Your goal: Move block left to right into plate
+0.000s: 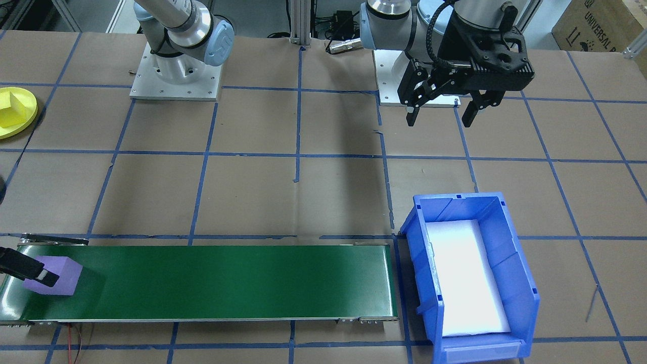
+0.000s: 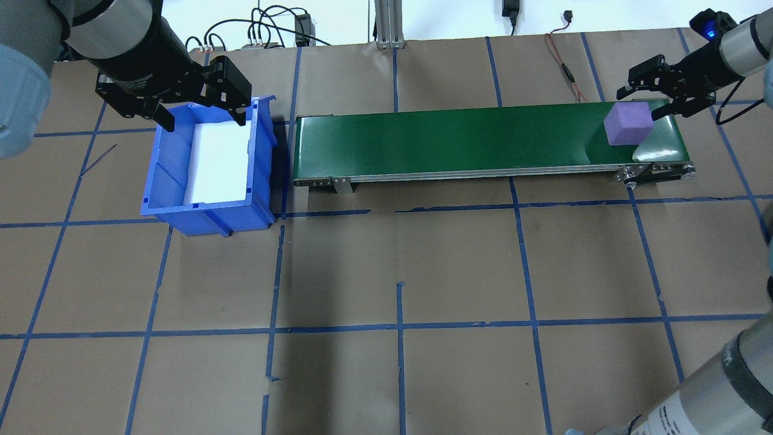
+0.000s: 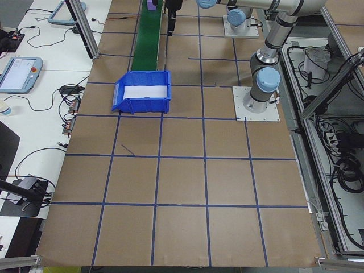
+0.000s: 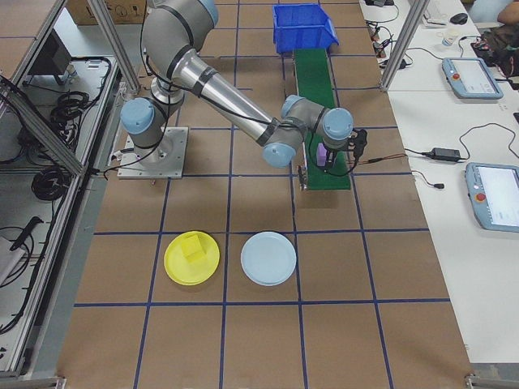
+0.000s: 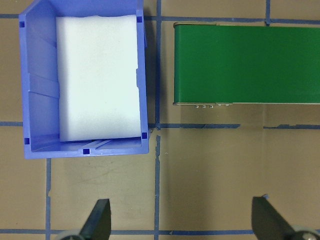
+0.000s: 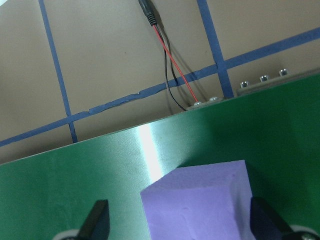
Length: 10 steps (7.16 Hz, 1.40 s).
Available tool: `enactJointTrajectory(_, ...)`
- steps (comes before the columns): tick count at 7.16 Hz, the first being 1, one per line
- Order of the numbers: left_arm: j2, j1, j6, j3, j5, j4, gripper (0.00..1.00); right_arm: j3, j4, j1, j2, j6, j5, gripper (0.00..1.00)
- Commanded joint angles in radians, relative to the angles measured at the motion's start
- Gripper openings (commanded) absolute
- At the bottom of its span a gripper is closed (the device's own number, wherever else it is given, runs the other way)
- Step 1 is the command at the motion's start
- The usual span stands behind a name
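A purple block (image 2: 628, 124) rests on the green conveyor belt (image 2: 459, 142) at its end on my right side. My right gripper (image 2: 641, 104) is low over it and open. In the right wrist view the block (image 6: 200, 200) sits between the two fingers, with a gap on the left side. The yellow plate (image 4: 191, 258) lies on the table near my right arm's base and holds a yellow block (image 4: 192, 247); it also shows as the yellow plate (image 1: 15, 111). My left gripper (image 2: 204, 121) hangs open and holds nothing above the table beside the blue bin (image 2: 163, 181).
The blue bin (image 1: 520, 273), lined with white foam, stands at the conveyor's left end. A pale blue plate (image 4: 268, 258) lies beside the yellow one. Red and black wires (image 6: 170, 70) run off the belt's far side. Blue tape lines grid the brown table.
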Motion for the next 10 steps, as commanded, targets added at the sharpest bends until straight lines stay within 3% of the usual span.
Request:
enactJointTrajectory(1,0.0,0.0,0.0,0.0,0.0,0.0,1.0,0.007,-0.004,0.009,0.027,-0.039,-0.038,1.0)
enactJointTrajectory(3,0.0,0.0,0.0,0.0,0.0,0.0,1.0,0.008,-0.005,0.009,0.047,-0.116,-0.138,0.99)
enactJointTrajectory(4,0.0,-0.002,0.0,0.0,0.002,0.0,1.0,0.004,-0.008,0.009,0.046,-0.125,-0.154,0.93)
enactJointTrajectory(5,0.0,-0.002,0.0,0.0,0.002,0.0,1.0,-0.001,-0.039,0.009,0.043,-0.187,-0.225,0.62)
enactJointTrajectory(6,0.0,-0.002,0.0,0.0,0.002,0.0,1.0,-0.003,-0.043,0.008,0.024,-0.23,-0.267,0.42)
enactJointTrajectory(8,0.0,0.0,0.001,0.0,0.002,0.0,1.0,-0.001,-0.037,0.005,-0.041,-0.312,-0.362,0.37)
enactJointTrajectory(9,0.0,-0.002,0.001,0.0,0.002,0.0,1.0,0.022,-0.034,-0.033,-0.084,-0.482,-0.411,0.33)
enactJointTrajectory(10,0.0,-0.002,0.0,0.0,0.002,0.0,1.0,0.057,-0.026,-0.175,-0.124,-0.645,-0.408,0.33)
